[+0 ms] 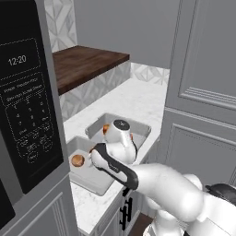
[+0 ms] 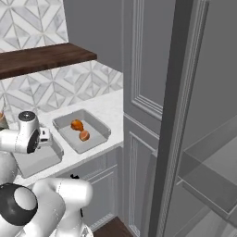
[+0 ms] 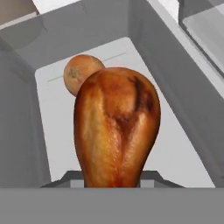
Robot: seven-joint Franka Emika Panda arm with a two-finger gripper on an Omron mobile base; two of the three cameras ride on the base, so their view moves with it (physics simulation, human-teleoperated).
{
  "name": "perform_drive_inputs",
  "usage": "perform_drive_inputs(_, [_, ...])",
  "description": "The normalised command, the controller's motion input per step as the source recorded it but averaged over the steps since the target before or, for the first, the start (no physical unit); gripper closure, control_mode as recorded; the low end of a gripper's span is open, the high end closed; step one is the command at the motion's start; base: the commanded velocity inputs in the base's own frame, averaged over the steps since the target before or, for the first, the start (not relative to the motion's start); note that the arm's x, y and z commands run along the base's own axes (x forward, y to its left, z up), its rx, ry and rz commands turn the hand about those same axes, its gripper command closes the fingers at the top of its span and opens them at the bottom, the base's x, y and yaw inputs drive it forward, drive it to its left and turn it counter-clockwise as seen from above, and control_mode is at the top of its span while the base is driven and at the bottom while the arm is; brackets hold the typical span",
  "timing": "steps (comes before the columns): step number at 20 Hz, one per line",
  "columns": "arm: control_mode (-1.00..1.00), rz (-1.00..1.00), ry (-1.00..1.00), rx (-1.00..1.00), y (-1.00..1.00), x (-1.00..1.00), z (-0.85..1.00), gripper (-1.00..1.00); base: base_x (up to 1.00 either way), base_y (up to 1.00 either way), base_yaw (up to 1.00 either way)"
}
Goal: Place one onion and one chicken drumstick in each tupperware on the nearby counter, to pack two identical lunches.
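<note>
just beyond the gripper [image 3: 113, 181], pinched between its fingers, a chicken drumstick [image 3: 116, 127] hangs bulb-first over a tupperware [image 3: 26, 140] that already has an onion [image 3: 78, 72] on its floor, likely to complete that lunch; the neighbouring tupperware [image 2: 99, 122] already holds both.

Microwave [image 1: 23, 92] at left, clock apparently 12:20; dark wooden shelf [image 1: 85, 62] beyond; grey tall cabinet [image 1: 203, 92] right.
</note>
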Motion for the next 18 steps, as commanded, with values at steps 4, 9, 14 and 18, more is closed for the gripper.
perform_drive_inputs(4, [-1.0,0.0,0.03,-0.04,0.26,0.36,-0.43,1.0,0.0,0.0,0.0])
perform_drive_inputs(9, [-1.0,0.0,0.01,-0.06,0.28,0.34,-0.34,-1.0,0.0,0.0,0.0])
perform_drive_inputs(14, [-1.0,0.0,-0.05,-0.01,0.0,0.2,0.05,-1.0,0.0,0.0,0.0])
perform_drive_inputs(18, [-1.0,-0.01,-0.1,0.0,0.0,-0.39,0.55,-1.0,0.0,0.0,0.0])
